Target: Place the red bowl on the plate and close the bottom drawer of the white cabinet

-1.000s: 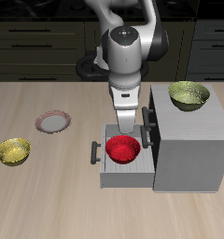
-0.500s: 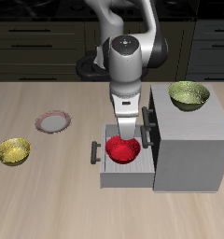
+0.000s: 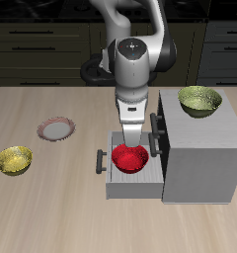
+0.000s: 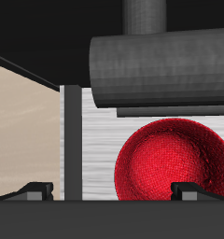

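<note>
On the tabletop [image 3: 51, 208], going left to right in the exterior view, a yellow-green bowl [image 3: 14, 160] sits toward the near side. The plate [image 3: 56, 128] lies a little farther back, apart from that bowl and with nothing on it. Next comes the bottom drawer [image 3: 113, 185], pulled out from the white cabinet [image 3: 197, 158], its dark bar handle [image 3: 100, 161] facing the plate's side. The red bowl [image 3: 129, 158] rests inside that drawer tray. The end effector [image 3: 133, 145] hangs straight down over the red bowl's far rim; in the wrist view its fingertips [image 4: 32, 191] stand wide apart with the red bowl [image 4: 175, 159] between and below them, nothing gripped. A second yellow-green bowl [image 3: 199, 100] sits on the cabinet's top.
</note>
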You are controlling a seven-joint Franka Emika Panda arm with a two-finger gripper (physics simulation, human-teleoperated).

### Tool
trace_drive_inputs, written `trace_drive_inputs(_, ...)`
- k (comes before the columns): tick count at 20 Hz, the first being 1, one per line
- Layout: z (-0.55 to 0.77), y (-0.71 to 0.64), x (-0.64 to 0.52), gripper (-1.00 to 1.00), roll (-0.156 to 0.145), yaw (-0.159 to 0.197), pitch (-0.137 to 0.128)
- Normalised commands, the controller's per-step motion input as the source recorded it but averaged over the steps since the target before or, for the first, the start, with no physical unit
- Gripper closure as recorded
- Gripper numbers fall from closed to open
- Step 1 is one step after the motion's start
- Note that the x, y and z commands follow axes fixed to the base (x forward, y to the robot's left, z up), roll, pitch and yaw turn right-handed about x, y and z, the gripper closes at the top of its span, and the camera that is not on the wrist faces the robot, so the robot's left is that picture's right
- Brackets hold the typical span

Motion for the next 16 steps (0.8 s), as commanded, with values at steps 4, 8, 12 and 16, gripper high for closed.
trace_drive_inputs(4,0.02,-0.29,-0.10,-1.00,-0.030,0.008,-0.006)
trace_drive_inputs(8,-0.06,-0.39,-0.15,-1.00,-0.052,-0.011,-0.003)
trace_drive_inputs(12,0.05,-0.07,-0.01,-1.00,-0.012,0.005,-0.014)
trace_drive_inputs(16,0.18,-0.01,0.06,-1.00,0.012,0.018,-0.033)
